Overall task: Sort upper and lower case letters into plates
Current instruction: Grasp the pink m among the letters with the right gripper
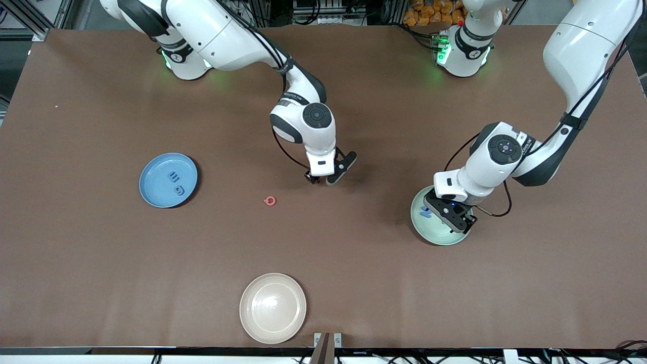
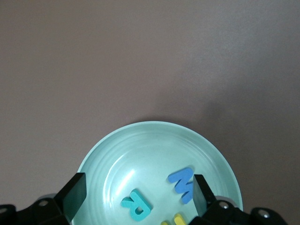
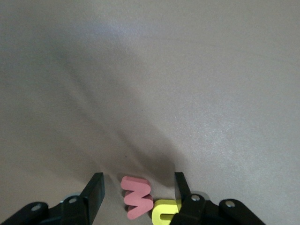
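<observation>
Right claw down low over the bare brown tabletop near its middle, fingers parted and straddling a small pink-red foam letter W, not clenched on it. Beside that W, a small yellow foam letter (partly hidden by 1 finger, so not readable). Between the W and each finger, a visible gap in the right wrist view.

Left claw poised over the round pale green plastic plate toward the left arm's end of the tabletop, fingers spread wide and released, grasping nothing. In that plate: a teal foam letter R, a blue foam letter M and the edge of another yellow foam letter.

Toward the right arm's end, a round blue plastic plate carrying 2 blue foam letters, lying close together. On the open tabletop between the blue plate and the right claw, somewhat nearer the front camera than the claw, a single red ring-shaped foam letter. Nearest the front camera, a round cream-white plate with nothing seen in it.
</observation>
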